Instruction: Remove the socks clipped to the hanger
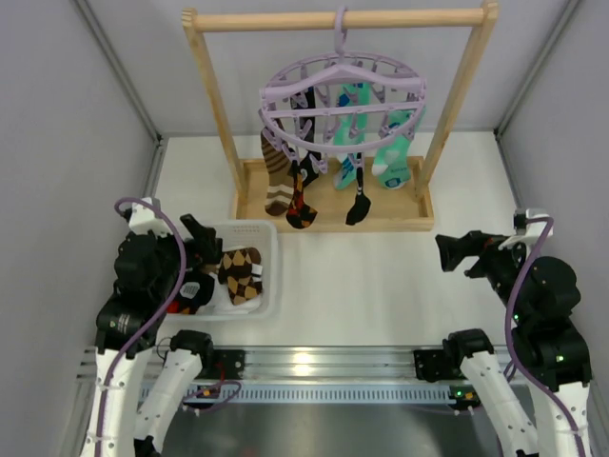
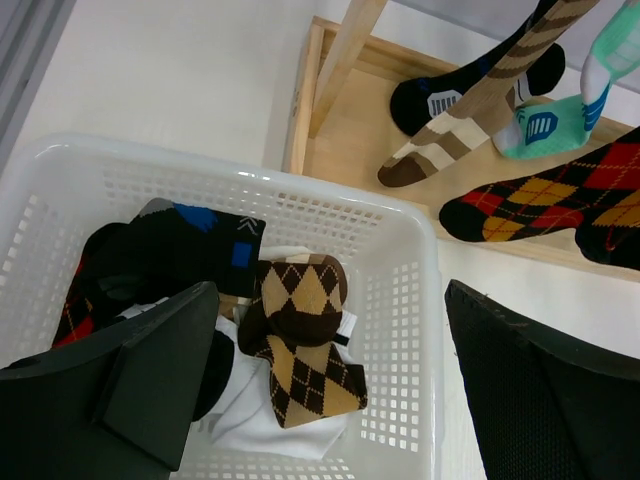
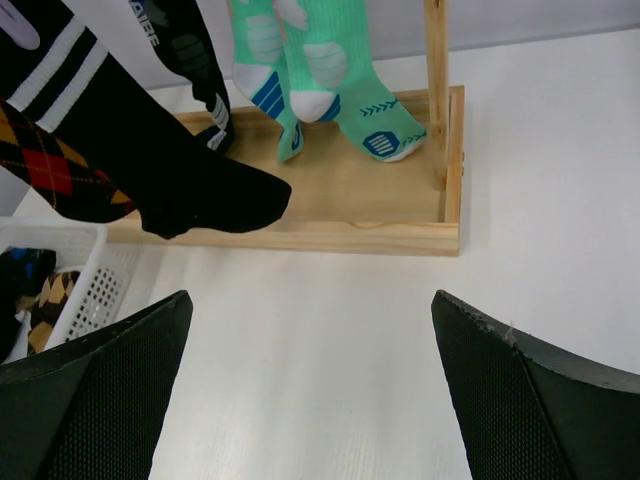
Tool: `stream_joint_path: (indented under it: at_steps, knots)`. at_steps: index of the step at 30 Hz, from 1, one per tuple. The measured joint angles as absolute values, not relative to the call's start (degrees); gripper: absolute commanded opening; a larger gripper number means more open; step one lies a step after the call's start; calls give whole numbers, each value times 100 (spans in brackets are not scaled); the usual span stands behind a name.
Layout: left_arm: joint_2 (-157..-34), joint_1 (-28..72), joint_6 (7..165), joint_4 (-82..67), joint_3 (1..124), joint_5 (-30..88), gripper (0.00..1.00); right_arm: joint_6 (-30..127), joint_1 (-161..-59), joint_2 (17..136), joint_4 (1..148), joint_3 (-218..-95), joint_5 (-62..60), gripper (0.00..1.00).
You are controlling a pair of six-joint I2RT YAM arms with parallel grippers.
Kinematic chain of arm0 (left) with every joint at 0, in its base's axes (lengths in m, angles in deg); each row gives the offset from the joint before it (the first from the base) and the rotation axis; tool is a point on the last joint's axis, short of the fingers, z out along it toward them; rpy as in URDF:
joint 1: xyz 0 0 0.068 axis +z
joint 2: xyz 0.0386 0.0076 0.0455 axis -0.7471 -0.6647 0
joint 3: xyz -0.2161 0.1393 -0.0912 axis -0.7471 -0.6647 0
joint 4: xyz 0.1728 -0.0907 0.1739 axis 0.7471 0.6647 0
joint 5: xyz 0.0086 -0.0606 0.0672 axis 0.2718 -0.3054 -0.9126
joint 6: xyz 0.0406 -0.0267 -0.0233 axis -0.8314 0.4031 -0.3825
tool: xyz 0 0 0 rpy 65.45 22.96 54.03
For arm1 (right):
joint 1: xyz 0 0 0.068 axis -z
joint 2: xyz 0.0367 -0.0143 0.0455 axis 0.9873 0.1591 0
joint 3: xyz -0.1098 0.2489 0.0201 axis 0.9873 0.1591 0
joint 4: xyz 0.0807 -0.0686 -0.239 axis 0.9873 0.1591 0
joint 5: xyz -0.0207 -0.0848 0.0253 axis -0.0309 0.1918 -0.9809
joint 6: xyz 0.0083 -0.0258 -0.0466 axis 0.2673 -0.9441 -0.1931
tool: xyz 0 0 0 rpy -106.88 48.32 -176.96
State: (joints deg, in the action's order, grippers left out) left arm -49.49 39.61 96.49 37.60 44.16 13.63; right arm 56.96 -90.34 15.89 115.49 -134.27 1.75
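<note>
The lavender round hanger (image 1: 343,95) hangs by its hook from the wooden rail. Several socks stay clipped to it: a brown striped one (image 1: 276,176), a black argyle one (image 1: 301,200), a dark one (image 1: 358,205) and teal-mint ones (image 1: 390,160). In the right wrist view the mint socks (image 3: 330,70) and a dark sock (image 3: 190,190) hang over the wooden base. My left gripper (image 1: 205,243) is open and empty above the white basket (image 1: 270,286), where a brown argyle sock (image 2: 300,340) lies. My right gripper (image 1: 455,252) is open and empty over the table, right of the rack.
The wooden rail frame (image 1: 333,214) stands at the back centre with a tray-like base. The basket (image 2: 400,260) holds several removed socks, dark and white ones among them. Grey walls close in left and right.
</note>
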Motion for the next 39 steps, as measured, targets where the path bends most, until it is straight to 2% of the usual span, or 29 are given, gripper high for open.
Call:
stream_joint_path:
  at_steps: [11, 19, 22, 24, 29, 33, 37, 39]
  knots:
    - [-4879, 3961, 9719, 3634, 3931, 1466, 98, 6251, -9043, 1576, 11158, -13034, 431, 99]
    - [-4882, 3961, 9772, 3594, 3911, 1536, 98, 6868, -9045, 1613, 9235, -11912, -1279, 99]
    - [-4882, 3961, 9776, 3568, 3906, 1555, 98, 7099, -9075, 2225, 8260, -11598, -2124, 99]
    - [-4884, 3961, 9778, 3551, 3896, 1575, 98, 7119, -9266, 2691, 7821, -11530, -2249, 99]
    - [-4884, 3961, 9789, 3544, 3893, 1599, 98, 6542, -10568, 3637, 7386, -11526, -1440, 98]
    - [-4886, 3961, 9791, 3542, 3891, 1603, 98, 5961, -11779, 4242, 6865, -11537, -131, 96]
    - [-4906, 3961, 9791, 3535, 3889, 1678, 98, 5604, -12385, 5021, 6433, -11613, 654, 93]
    - [-4925, 3961, 9791, 3531, 3889, 1697, 98, 5434, -12516, 5471, 6218, -11742, 1080, 86]
